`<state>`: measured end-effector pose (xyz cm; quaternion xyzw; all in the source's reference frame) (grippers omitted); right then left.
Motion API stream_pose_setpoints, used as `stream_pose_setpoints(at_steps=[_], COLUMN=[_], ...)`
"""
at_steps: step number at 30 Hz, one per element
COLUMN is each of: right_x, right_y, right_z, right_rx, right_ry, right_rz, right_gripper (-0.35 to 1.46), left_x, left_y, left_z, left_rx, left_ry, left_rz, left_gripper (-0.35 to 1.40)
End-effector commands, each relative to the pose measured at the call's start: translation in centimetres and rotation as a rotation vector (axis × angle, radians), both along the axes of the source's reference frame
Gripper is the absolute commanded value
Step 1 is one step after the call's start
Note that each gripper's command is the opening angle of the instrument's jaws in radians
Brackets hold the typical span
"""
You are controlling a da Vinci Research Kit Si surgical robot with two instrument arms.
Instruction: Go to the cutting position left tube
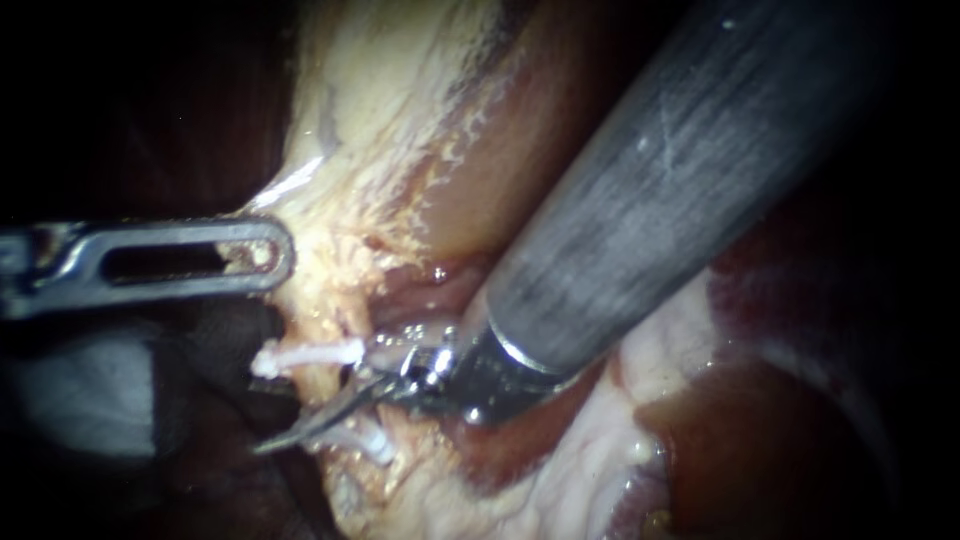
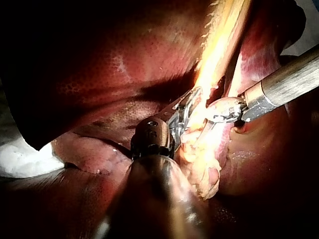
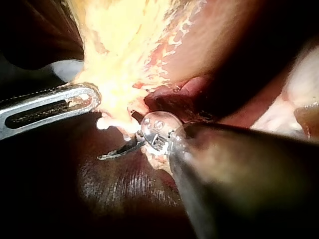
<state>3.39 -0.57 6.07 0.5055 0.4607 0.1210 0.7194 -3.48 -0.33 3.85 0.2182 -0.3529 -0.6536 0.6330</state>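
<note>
Endoscope view: the hand of the left instrument (image 1: 262,252) enters from the left. It has slotted jaws and is clamped on the edge of the pale fatty tissue (image 1: 340,200), holding it taut. The left wrist view (image 2: 188,102) shows the same grip on the pale strand.

The right instrument (image 1: 285,435) descends from the upper right on a thick grey shaft and ends in slim curved blades. Whether its hand is parted or closed cannot be told in any view (image 3: 117,152).

The tube (image 1: 320,380) runs downward out of the pale tissue, below the left instrument's grip. It carries an upper white clip (image 1: 305,355) and a lower white clip (image 1: 375,445). The blades lie across the tube between the two clips, pointing leftward. Contact between blades and tube cannot be confirmed.

Dark red liver (image 1: 760,430) surrounds the site.
</note>
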Motion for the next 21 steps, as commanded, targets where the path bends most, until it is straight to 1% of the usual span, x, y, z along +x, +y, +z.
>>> stream_pose_setpoints(at_steps=[1,21], right_x=[0.01,0.01], right_y=[0.01,0.02], right_z=[-0.02,0.00], right_rx=[0.001,0.000], right_ry=[-0.001,-0.001], right_rz=[0.001,0.001], right_gripper=[1.40,1.40], left_x=[0.00,0.00], left_y=[0.00,0.00], left_z=[0.00,0.00], left_rx=[0.000,0.000], left_ry=[0.001,0.001], left_rz=[0.000,0.000], left_gripper=[-0.35,-0.35])
